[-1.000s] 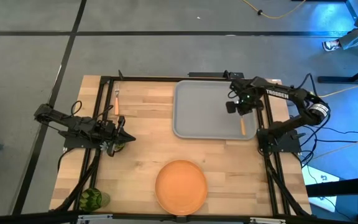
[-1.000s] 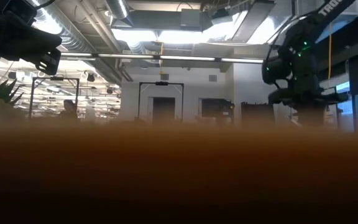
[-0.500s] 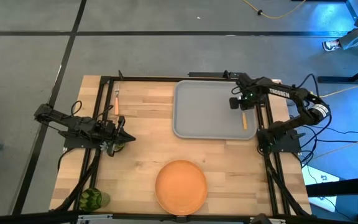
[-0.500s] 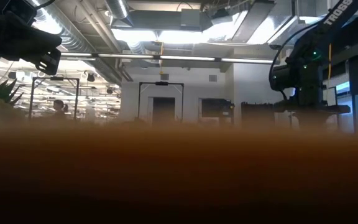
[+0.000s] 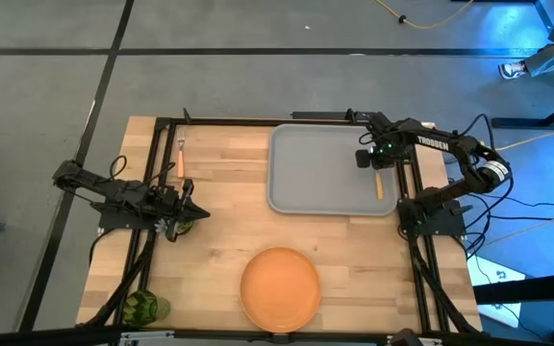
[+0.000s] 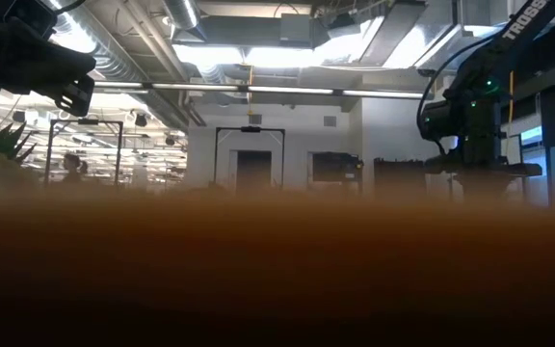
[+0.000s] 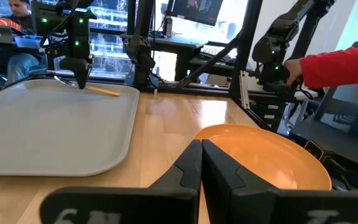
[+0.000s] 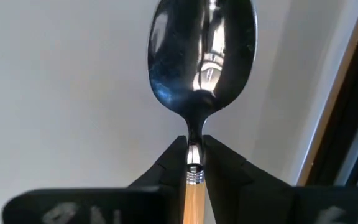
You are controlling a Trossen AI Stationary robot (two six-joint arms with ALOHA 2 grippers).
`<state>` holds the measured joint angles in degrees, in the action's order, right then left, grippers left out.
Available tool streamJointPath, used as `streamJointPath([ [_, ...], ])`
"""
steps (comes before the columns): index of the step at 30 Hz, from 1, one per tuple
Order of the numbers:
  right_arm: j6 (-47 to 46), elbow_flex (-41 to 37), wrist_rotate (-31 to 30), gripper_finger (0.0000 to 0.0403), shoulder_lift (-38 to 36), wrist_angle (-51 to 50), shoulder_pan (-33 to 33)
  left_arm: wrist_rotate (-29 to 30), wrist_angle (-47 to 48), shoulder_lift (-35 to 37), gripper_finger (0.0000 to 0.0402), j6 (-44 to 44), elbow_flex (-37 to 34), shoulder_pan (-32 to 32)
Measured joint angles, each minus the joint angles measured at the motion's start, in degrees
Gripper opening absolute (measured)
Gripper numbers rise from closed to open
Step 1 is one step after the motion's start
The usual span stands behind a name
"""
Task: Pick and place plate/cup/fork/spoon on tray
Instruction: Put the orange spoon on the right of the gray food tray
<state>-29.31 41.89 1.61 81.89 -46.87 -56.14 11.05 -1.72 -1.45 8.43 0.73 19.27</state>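
The spoon [image 8: 204, 56] lies on the grey tray [image 5: 315, 168] near its right rim, its orange handle [image 5: 378, 185] toward the near edge. My right gripper [image 8: 193, 155] points down over it, narrowly open, a finger on each side of the spoon's neck. The orange plate [image 5: 279, 286] rests on the table near the front edge. The fork [image 5: 181, 159] lies at the far left. My left gripper [image 5: 192, 213] waits shut at the left, held level; a bit of green [image 5: 188, 227] below it may be the cup. My right gripper comes from above, pointing down, its fingers [image 8: 174, 158] close on either side of the spoon's neck [image 8: 193, 146], just ahead of the handle's metal ring. Whether they touch it I cannot tell. The spoon lies on the tray, bowl toward the far edge.
A spiky green plant [image 5: 140, 308] stands at the near left corner. Black frame rails [image 5: 162, 173] border the table. A person's red sleeve [image 7: 340, 62] shows beyond the table. Bare wood lies between the tray and the plate.
My right gripper has carried the spoon a little toward the tray's right rim and lower, then kept still for the last half second. The spoon's handle now lies closer to the rim.
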Motion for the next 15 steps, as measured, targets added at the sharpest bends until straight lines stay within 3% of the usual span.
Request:
streamJointPath([
  [15,1.1,0.0,-0.5,0.0058,0.0,1.4,0.0,0.0,0.0,0.0,0.0000,0.0,0.0,0.0],
])
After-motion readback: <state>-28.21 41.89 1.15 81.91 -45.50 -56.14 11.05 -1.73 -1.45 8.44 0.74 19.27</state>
